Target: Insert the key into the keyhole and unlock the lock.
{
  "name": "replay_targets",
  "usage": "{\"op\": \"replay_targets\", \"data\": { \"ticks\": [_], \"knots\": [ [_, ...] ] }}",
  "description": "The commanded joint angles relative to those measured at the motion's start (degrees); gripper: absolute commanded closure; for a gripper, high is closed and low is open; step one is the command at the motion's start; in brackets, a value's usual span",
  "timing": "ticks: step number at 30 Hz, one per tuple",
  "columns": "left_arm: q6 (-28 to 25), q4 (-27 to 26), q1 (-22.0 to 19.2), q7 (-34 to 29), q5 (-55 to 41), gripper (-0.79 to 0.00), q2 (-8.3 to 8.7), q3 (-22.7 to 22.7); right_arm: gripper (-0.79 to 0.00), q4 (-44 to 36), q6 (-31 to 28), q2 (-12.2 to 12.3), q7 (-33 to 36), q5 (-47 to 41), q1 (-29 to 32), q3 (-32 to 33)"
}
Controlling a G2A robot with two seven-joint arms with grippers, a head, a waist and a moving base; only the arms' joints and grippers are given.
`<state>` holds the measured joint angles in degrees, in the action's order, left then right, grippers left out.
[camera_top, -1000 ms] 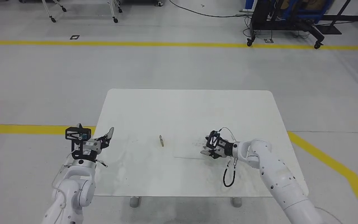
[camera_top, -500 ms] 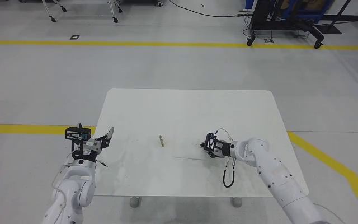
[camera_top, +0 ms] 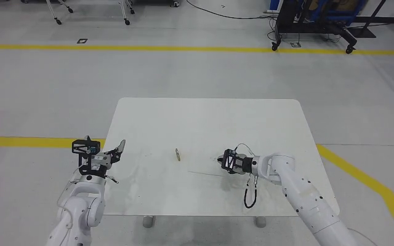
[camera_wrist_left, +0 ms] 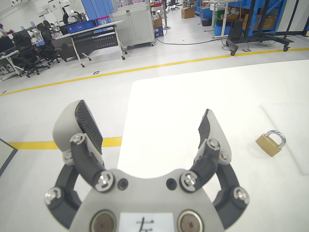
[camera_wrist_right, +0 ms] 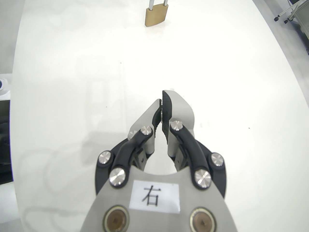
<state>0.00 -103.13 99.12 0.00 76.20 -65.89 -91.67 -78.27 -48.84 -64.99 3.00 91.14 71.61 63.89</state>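
The lock (camera_wrist_right: 157, 13) lies on the table (camera_top: 203, 117), well ahead of the fingertips of the right gripper (camera_wrist_right: 162, 97) and in line with them. It sits between these and the fingers of the left gripper (camera_wrist_left: 142, 114), which hang over the table's left edge

brass padlock (camera_wrist_right: 156, 15), silver shackle closed, lying flat

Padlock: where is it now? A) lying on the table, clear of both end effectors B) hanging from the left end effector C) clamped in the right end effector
A: the padlock lies on the table, ahead of the shut right end effector; the left end effector is open, holding nothing.
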Motion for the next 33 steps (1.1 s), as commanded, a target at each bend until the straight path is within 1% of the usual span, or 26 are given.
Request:
{"op": "replay_targets", "data": {
  "ticks": [1,8,9,13,15,18,20,27,28,30,31,33],
  "knots": [
    [0.0,0.0,0.0,0.0,0.0,-0.785,0.0,0.0,0.0,0.01,-0.02,0.0,0.01,-0.01,-0.01,-0.01],
    [0.0,0.0,0.0,0.0,0.0,-0.785,0.0,0.0,0.0,-0.06,0.11,-0.07,-0.47,-0.6,0.29,-0.23],
    [0.0,0.0,0.0,0.0,0.0,-0.785,0.0,0.0,0.0,-0.06,-0.61,-0.17,-3.39,-3.21,0.64,-0.27],
    [0.0,0.0,0.0,0.0,0.0,-0.785,0.0,0.0,0.0,1.55,-1.39,-0.05,-10.0,-8.29,0.74,1.44],
    [0.0,0.0,0.0,0.0,0.0,-0.785,0.0,0.0,0.0,2.39,-1.99,0.05,-11.09,-9.49,0.59,1.95],
    [0.0,0.0,0.0,0.0,0.0,-0.785,0.0,0.0,0.0,1.93,-5.71,0.22,-14.68,-14.53,1.19,2.96],
    [0.0,0.0,0.0,0.0,0.0,-0.785,0.0,0.0,0.0,1.84,-6.92,0.37,-16.22,-18.95,1.96,4.31],
    [0.0,0.0,0.0,0.0,0.0,-0.785,0.0,0.0,0.0,1.72,-7.43,0.46,-16.09,-19.9,2.19,4.65],
    [-0.09,0.1,0.01,-0.16,0.92,-0.785,0.05,-0.01,0.0,1.72,-7.43,0.46,-16.09,-19.9,2.19,4.65],
    [-0.85,-0.07,0.04,-1.54,6.62,-0.785,0.32,0.23,0.0,1.72,-7.43,0.46,-16.09,-19.9,2.19,4.65],
    [-1.21,-0.95,-0.09,-0.74,4.26,-0.785,0.15,0.68,0.0,1.72,-7.43,0.46,-16.09,-19.9,2.19,4.65],
    [-3.04,-1.51,-0.46,2.23,-5.47,-0.785,-0.43,1.77,0.0,1.71,-7.28,0.43,-16.29,-20.29,2.34,4.6]
  ]
}}
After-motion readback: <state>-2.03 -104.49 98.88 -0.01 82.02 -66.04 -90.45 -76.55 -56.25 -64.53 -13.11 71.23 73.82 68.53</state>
